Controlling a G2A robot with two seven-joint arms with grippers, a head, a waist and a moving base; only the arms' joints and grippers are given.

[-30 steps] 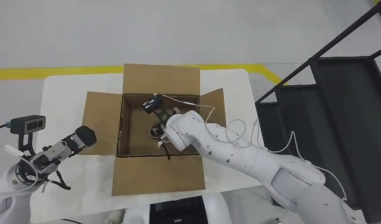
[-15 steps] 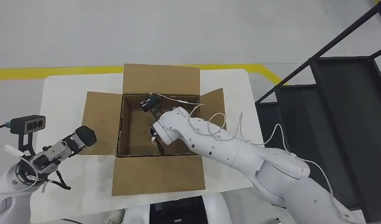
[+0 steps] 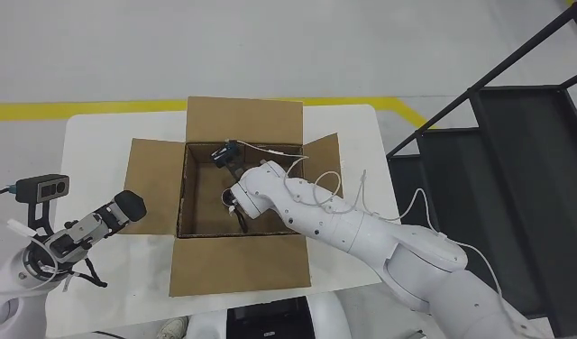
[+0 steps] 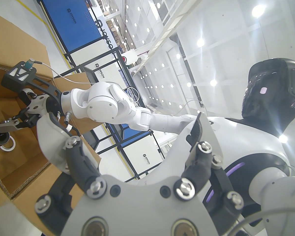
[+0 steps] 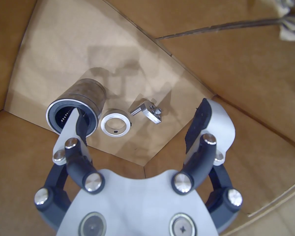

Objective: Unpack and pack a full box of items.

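Observation:
An open cardboard box (image 3: 243, 118) stands in the middle of the white table (image 3: 99, 132). On its floor lie a dark cylindrical bearing (image 5: 76, 105), a flat metal ring (image 5: 115, 124) and a small L-shaped metal block (image 5: 151, 112). My right gripper (image 5: 137, 111) hangs open inside the box (image 5: 211, 13) just above these parts, with nothing between its fingers. One fingertip (image 5: 72, 121) overlaps the bearing's mouth. In the top view the right gripper (image 3: 239, 215) is deep in the box. My left gripper (image 4: 124, 117) is open and empty, and the left arm (image 3: 81, 235) is outside the box's left flap.
The box floor is bare cardboard. The cardboard is torn and frayed at the box's rim. All box flaps (image 3: 239, 267) are folded out. A black staircase (image 3: 505, 141) stands to the right of the table.
The right arm has shifted a little to the left inside the box. The left arm has not moved.

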